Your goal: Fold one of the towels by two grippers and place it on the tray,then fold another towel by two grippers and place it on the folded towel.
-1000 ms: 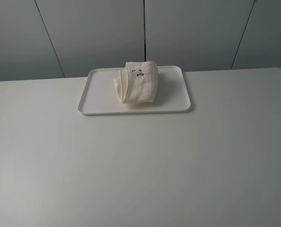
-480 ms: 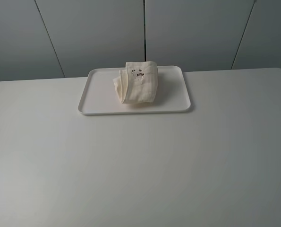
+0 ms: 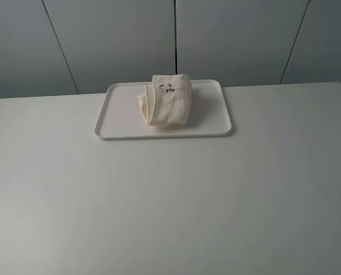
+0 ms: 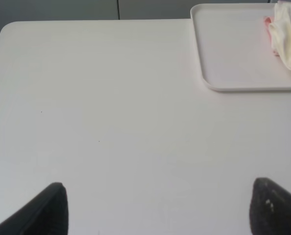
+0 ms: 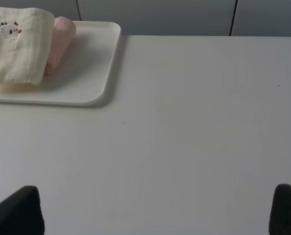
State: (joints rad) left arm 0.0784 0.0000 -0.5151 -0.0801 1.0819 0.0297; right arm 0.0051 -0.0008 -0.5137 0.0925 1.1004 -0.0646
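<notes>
Soft terry cream-white towel and pink towel; smooth white plastic tray; matt table.

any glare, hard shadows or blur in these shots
Exterior high: soft even light, no glare, only a faint shadow beside the cream-white towel on the tray. Left wrist: left gripper fingertips dark and blurred. Right wrist: towel casts a soft shadow; pink towel slightly soft.
</notes>
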